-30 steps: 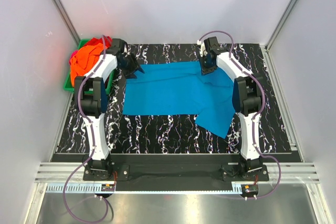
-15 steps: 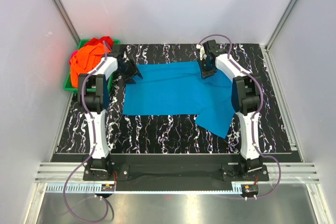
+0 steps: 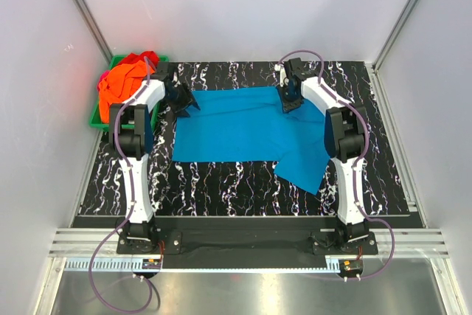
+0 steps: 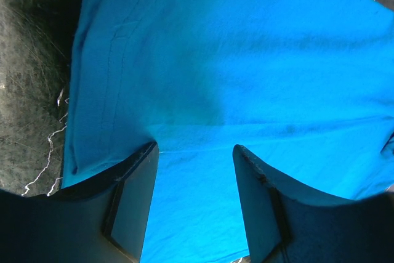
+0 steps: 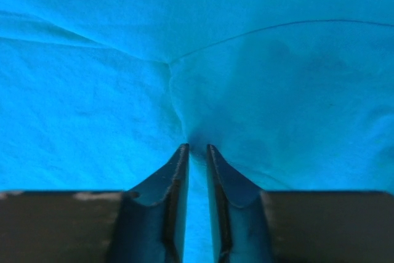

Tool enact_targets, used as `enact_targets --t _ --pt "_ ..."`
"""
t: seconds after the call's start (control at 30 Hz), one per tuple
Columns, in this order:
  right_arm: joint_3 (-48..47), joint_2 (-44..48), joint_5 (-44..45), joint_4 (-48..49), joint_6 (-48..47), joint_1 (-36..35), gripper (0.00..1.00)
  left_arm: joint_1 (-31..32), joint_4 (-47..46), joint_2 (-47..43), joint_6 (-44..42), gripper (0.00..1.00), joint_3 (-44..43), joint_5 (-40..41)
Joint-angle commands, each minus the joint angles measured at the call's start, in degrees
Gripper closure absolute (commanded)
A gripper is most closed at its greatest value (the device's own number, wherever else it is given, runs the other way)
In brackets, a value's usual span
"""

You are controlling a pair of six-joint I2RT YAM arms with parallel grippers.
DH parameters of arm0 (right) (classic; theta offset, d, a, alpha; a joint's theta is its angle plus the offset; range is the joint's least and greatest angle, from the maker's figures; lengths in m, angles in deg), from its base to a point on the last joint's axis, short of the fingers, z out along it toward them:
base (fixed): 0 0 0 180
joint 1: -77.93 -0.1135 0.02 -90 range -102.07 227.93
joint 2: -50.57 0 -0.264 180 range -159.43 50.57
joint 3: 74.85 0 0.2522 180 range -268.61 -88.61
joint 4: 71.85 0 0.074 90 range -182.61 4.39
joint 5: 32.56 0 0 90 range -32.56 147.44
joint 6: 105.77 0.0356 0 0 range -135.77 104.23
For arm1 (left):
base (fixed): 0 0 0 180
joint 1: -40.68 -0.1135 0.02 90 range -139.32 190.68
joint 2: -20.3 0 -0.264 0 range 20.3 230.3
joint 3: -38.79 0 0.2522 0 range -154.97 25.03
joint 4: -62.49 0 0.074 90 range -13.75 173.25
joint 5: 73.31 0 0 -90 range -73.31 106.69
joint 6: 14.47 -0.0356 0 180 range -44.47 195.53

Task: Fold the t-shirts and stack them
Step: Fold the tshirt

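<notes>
turquoise t-shirt [image 3: 243,127]: lies spread flat on the table [image 3: 221,182], about mid-width and nearer the far edge than the near edge; one flap runs out toward the near right corner.
shirt surface: mostly smooth in the top view; the left wrist view shows a stitched hem along its left edge.
left gripper [image 3: 184,101]: at the far left corner of the turquoise t-shirt, pointing down at the cloth.
left fingers [image 4: 132,201]: spread wide, with flat blue cloth showing between them and nothing held; whether the tips touch the cloth cannot be told.
right gripper [image 3: 287,102]: at the far edge of the turquoise t-shirt, toward its right side.
right fingers [image 5: 166,214]: drawn narrow, only a thin slit between them; creases in the cloth run together at the tips, but they have not yet closed on a fold of the shirt.
orange t-shirt [image 3: 118,82]: bunched in a heap in the green bin [image 3: 96,117], off the far left corner of the table.
red t-shirt [image 3: 147,57]: a crumpled bit shows at the far side of the same heap, touching the orange t-shirt.
arms: both reach from the near edge to the far side, the left along the shirt's left edge, the right over its right part.
</notes>
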State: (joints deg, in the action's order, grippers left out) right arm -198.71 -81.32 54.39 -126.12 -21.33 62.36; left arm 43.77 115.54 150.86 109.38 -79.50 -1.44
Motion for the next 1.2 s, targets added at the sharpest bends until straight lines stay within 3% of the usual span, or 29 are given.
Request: enact_targets --t 0.0,0.17,0.53,0.73,1.0,1.17 --pt "0.33 3.57 2.70 0.52 -0.33 -1.39 0.72 -0.37 -1.14 0.75 -1.24 0.42 -1.90 1.17" --pt "0.07 4.89 5.16 1.31 -0.76 -1.92 0.72 -0.28 -0.97 0.40 -1.33 0.42 -1.90 1.26" --pt "1.03 4.37 4.37 0.96 -1.20 -2.62 0.84 -0.28 -0.97 0.48 -1.24 0.42 -1.91 1.17" --pt "1.38 2.96 5.86 0.44 -1.20 -2.62 0.83 -0.37 -1.14 0.66 -1.24 0.42 -2.08 1.08" --pt "0.68 1.47 6.83 0.43 -0.59 -2.71 0.73 -0.37 -0.88 1.18 -1.41 0.42 -2.61 1.26" --pt "1.38 1.03 5.95 0.43 -0.24 -2.62 0.73 -0.37 -1.05 1.62 -1.24 0.42 -2.69 1.08"
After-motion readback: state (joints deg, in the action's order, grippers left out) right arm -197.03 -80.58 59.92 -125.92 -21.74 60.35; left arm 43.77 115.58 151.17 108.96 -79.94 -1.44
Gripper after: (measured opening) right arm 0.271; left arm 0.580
